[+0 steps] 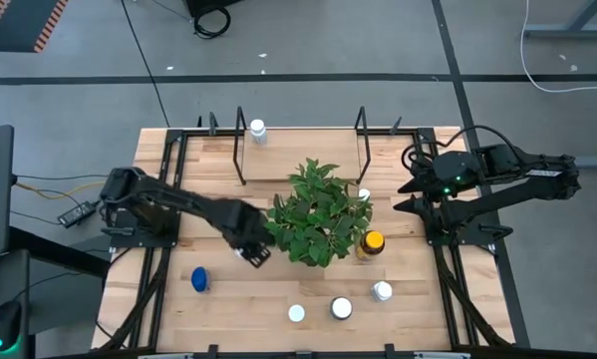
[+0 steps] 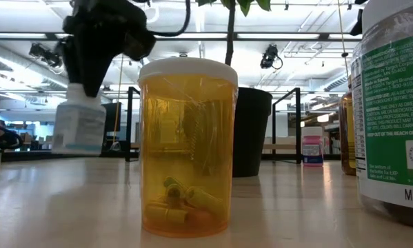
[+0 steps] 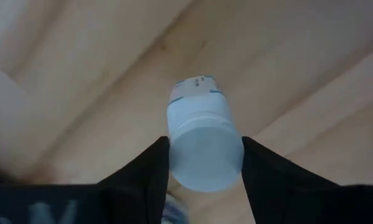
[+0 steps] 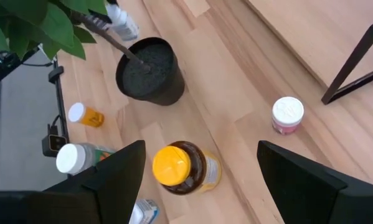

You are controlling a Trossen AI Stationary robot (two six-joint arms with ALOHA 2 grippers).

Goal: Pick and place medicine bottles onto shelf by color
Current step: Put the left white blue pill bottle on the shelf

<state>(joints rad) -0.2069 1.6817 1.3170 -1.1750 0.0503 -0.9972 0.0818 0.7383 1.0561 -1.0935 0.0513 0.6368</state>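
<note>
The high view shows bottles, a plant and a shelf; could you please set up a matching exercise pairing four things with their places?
Things:
1 blue bottle
2 amber bottle
3 white bottle of the left wrist view
4 shelf

Places:
A along the far edge of the table
B at the left gripper
C beside the plant, on the right arm's side
D alone on bare wood, on the left arm's side

Pairs: 1-D; 2-C; 3-B; 4-A
</note>
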